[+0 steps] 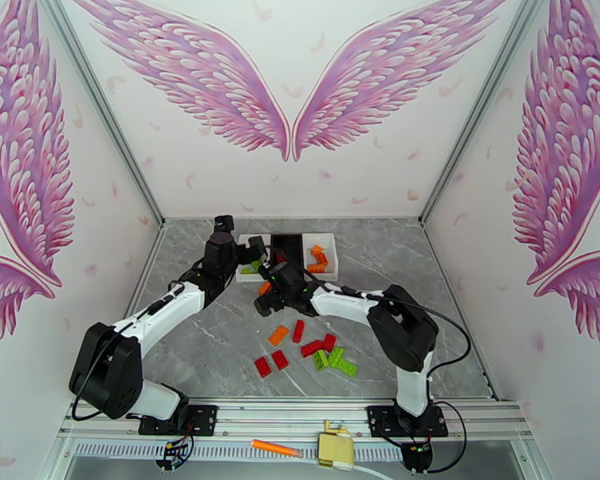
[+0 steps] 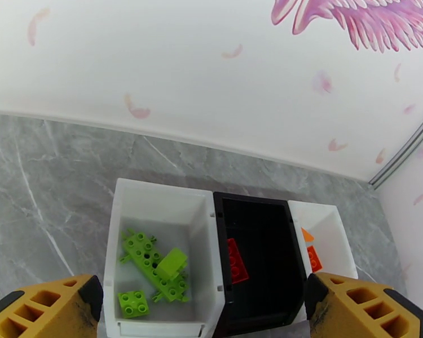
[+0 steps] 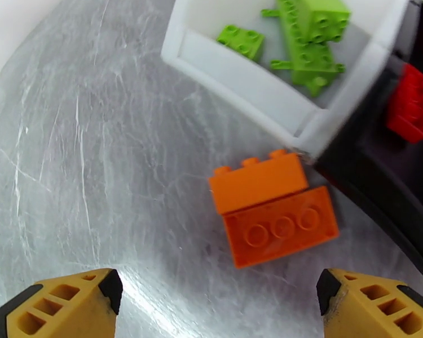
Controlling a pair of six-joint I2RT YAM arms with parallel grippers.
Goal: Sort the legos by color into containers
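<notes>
Two orange legos lie on the table dead ahead of the right claw, roughly centred on its gap. They touch along one long side. The near one is upside down, hollow underside up; the far one looks tipped on its side, studs pointing away from the claw.

Right claw: released, fingers wide, nothing between them yet.

Just past the pair, ahead-right of the claw, is the corner where the white tray holding green legos butts against the black tray holding a red lego. The far orange brick sits almost against that corner. The orange tray is further right, beyond the black one.

Step in hand, as I read it: pick an orange.
- Take the near brick only; grabbing both risks one slipping out.
- The pair lies skewed to the fingers, so roll the wrist until the pads close across the brick's short width.
- Come straight down and keep the far finger off the tray corner.
- Lift above wall height, then carry right over the black tray.

Left claw: released and empty, hanging over the white/black seam. In the top view the arms are close, so I'd keep the left one out of the crossing path.

The loose pile sits behind the right claw, toward the bases.
</notes>
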